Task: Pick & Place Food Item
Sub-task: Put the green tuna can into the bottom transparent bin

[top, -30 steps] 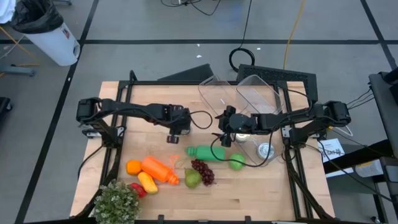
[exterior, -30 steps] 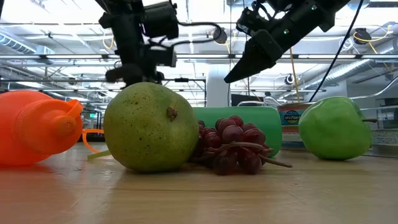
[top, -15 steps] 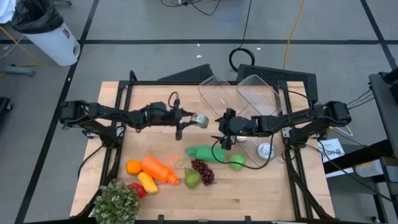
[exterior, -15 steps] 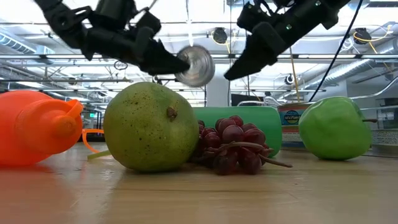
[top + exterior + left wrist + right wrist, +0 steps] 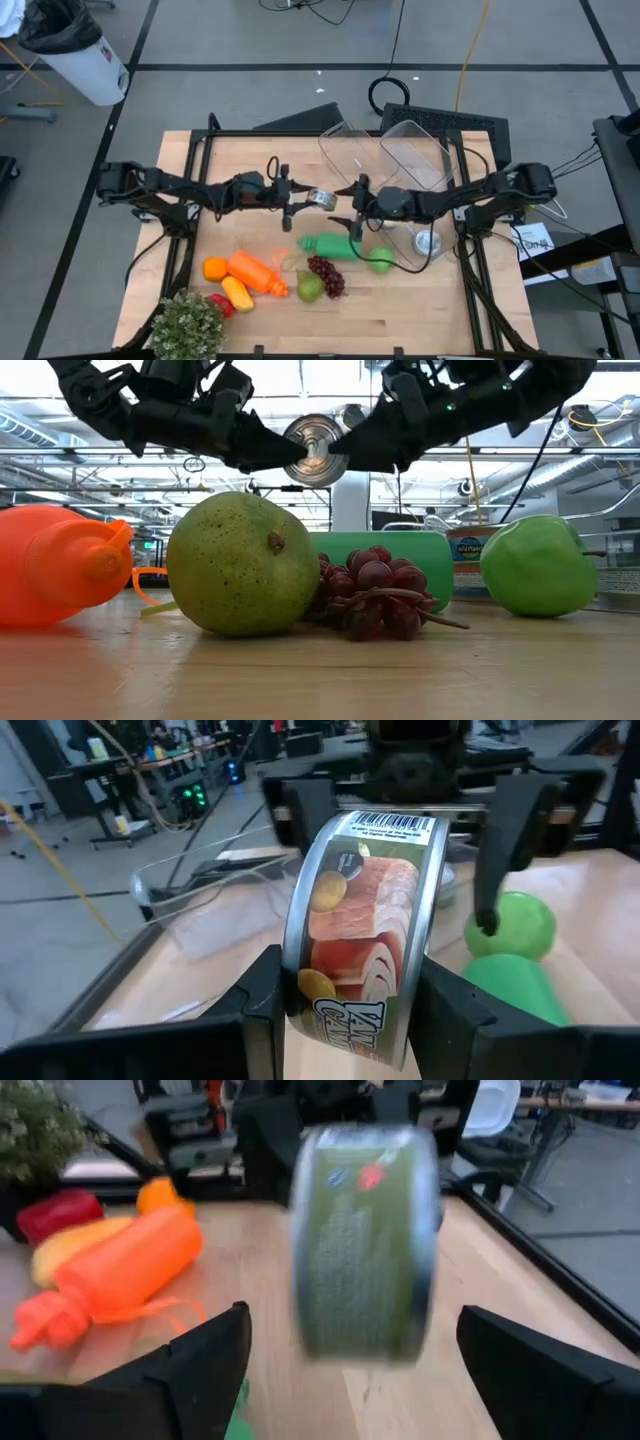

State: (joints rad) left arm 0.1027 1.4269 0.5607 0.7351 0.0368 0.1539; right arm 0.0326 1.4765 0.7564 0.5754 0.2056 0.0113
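While the left hand (image 5: 300, 203) grips one can (image 5: 321, 198) by its flat ends and holds it in the air above the surface (image 5: 420, 310), the right hand (image 5: 349, 206) faces it from the other side with its two fingers spread wide, one on either side of the can and neither clearly touching it. Below and just beside the right hand lie one green bottle (image 5: 331, 245) and one green apple (image 5: 380, 262). Near them sit one bunch of grapes (image 5: 327, 274) and one pear (image 5: 309, 288). Farther from both hands lie one orange bottle (image 5: 256, 272), one orange (image 5: 214, 268), one yellow fruit (image 5: 237, 293), one red item (image 5: 222, 304) and one plant (image 5: 186, 326). Behind the right hand stand two clear bins (image 5: 412, 150). A second can (image 5: 427, 241) lies beside the right arm.
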